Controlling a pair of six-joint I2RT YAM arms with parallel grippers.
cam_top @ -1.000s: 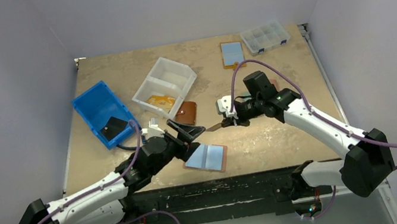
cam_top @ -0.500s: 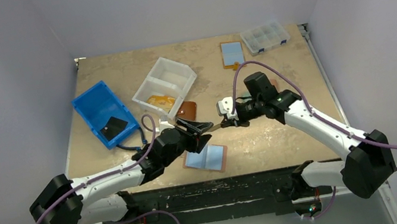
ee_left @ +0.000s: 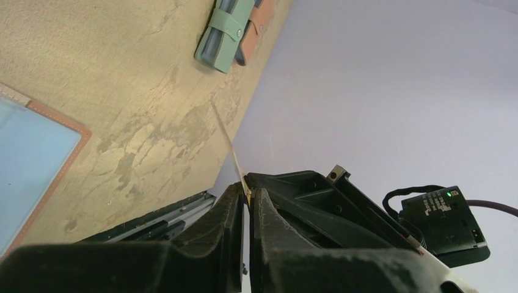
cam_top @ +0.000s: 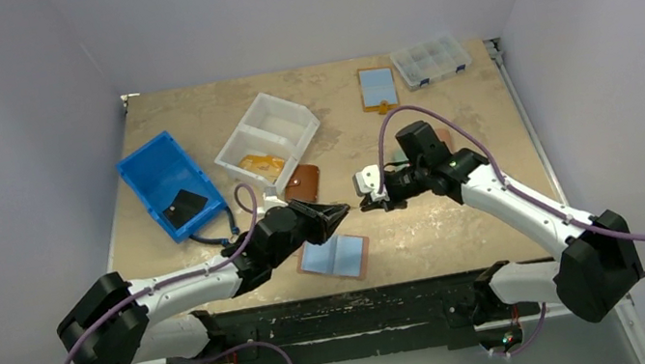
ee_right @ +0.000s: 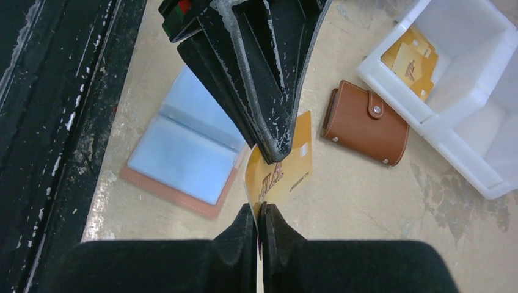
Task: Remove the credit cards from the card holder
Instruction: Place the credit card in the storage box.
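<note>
Passing mid-air over the worn tan table (cam_top: pixel 191 115): the right gripper (ee_right: pixel 259 210) should release only once the left gripper (ee_right: pixel 275 155) pinches firmly. Both clamp the card (ee_right: pixel 293 171) now. Holder (ee_right: pixel 183 155) lies open below, leather rim, glossy blue sleeves. Card thin, stiff, orange.

Nothing here can really be read. The orange card (ee_right: pixel 287 165) carries a dark logo and a line of small print, too blurred to make out. The orange cards (ee_right: pixel 412 61) in the white bin (ee_right: pixel 427 122) show a similar dark mark, just as unreadable.
</note>
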